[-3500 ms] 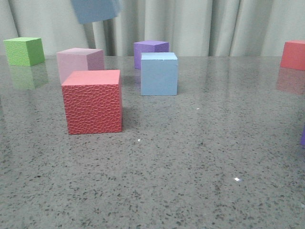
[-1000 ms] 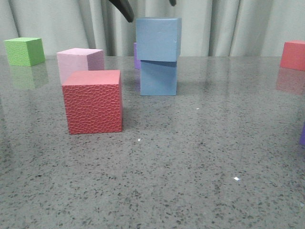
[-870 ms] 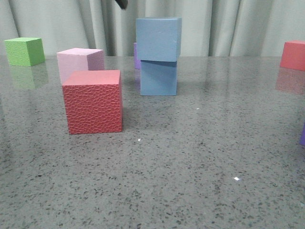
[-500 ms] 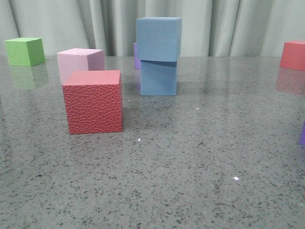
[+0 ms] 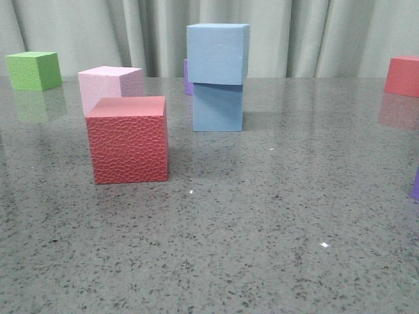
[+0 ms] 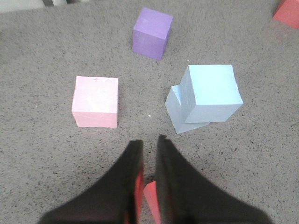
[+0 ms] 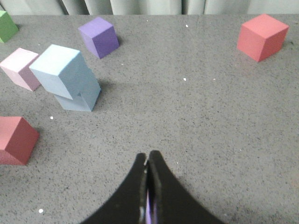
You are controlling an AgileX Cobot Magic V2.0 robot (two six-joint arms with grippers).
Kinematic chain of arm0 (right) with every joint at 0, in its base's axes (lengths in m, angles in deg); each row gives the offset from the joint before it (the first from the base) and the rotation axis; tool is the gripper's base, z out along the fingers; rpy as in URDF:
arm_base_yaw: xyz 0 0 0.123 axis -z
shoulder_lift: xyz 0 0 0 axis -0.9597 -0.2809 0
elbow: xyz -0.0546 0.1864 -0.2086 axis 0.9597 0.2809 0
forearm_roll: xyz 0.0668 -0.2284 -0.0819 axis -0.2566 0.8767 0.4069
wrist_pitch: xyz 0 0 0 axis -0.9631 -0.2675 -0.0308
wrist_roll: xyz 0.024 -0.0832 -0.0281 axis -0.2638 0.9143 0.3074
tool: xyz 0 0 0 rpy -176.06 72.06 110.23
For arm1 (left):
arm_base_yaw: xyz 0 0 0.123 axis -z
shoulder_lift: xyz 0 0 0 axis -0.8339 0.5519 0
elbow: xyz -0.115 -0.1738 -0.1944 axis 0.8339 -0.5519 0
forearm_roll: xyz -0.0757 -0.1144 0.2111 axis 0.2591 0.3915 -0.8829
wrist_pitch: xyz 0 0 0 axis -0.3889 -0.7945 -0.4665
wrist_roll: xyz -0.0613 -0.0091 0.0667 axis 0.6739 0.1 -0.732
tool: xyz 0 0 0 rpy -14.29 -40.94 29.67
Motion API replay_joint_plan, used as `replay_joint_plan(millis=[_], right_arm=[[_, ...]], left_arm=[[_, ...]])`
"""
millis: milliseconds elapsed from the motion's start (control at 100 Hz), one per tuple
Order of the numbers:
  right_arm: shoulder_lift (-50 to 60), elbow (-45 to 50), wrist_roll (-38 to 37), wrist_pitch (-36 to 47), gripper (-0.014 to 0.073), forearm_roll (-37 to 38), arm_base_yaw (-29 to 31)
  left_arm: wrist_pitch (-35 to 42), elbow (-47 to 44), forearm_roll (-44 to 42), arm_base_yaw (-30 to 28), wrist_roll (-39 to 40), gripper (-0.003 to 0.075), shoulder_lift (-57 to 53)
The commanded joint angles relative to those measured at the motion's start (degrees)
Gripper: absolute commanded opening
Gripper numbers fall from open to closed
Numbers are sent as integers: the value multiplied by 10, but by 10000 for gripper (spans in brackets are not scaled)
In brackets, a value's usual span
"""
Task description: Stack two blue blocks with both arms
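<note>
**Blue on blue: stack stands, both pincers back off**

Sky-blue foam cubes sit one atop the other on the speckled grey table [image 5: 262,216], upper blue block [image 5: 217,53] resting on lower blue block [image 5: 218,106], twisted a bit off square and overhanging it on one side. Nothing grips either cube.

Left gripper [image 6: 148,144] hangs above the table w/ fingers nearly together, a thin gap between them, nothing held. From it, the stack lies ahead and off to the right, apart from the tips; pink cube [image 6: 95,101] sits ahead-left, purple cube [image 6: 152,32] farther ahead beyond both. Red textured cube [image 5: 127,139] shows just under the fingers in the left wrist view.

Right gripper [image 7: 147,161] has fingers pressed together, also empty. Stack lies ahead and well to its left; a red cube [image 7: 261,36] stands far ahead-right.

Judgement: stacking looks done, so the relation that matters is clearance — the left pincer is the nearer one, w/ the stack to its front-right. Any retreat should pull away from that side; a brush against the overhanging top block could probably tip it. Cubes have no long axis to speak of; only the twist of top vs bottom.
</note>
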State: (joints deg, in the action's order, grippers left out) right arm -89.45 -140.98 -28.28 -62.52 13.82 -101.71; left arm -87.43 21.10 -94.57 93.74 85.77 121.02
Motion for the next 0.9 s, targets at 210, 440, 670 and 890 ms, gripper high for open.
replay_joint_plan(millis=[210, 440, 670, 890], right_arm=[[88, 92, -1, 148, -64, 47, 1], [192, 194, -1, 233, -64, 55, 1], [275, 256, -1, 239, -64, 77, 1], [309, 269, -1, 242, -66, 91, 1]], left_arm=[[170, -188, -29, 4, -1, -19, -174], [263, -322, -44, 4, -1, -19, -285], [314, -439, -44, 4, -1, -19, -375], [339, -509, -46, 4, -1, -19, -439]])
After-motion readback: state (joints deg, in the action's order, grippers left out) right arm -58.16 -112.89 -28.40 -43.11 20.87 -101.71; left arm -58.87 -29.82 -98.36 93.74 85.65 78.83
